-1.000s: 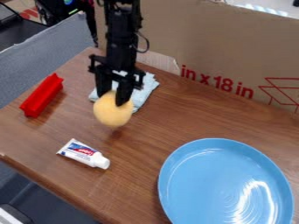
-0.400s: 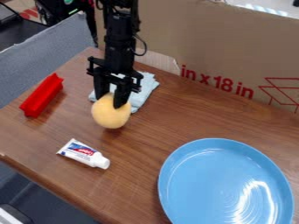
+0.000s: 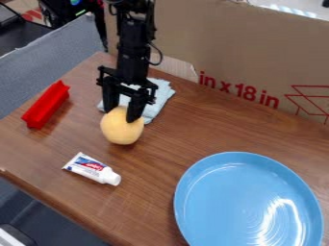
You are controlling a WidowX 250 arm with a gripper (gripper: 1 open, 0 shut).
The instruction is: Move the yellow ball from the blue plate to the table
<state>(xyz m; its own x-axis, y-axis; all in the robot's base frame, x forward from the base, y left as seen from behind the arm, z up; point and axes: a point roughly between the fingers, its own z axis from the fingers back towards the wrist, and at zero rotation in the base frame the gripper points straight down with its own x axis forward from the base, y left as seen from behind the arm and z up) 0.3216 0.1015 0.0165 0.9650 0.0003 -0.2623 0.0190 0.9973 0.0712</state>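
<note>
One yellow ball sat on the table, off the blue plate. The gripper's fingers were spread at its top.

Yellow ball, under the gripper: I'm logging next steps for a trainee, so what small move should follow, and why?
Probably lift the gripper straight up, gently. Its fingers look spread around the top of the yellow ball, which seems to rest on the table, off the blue plate.
</note>
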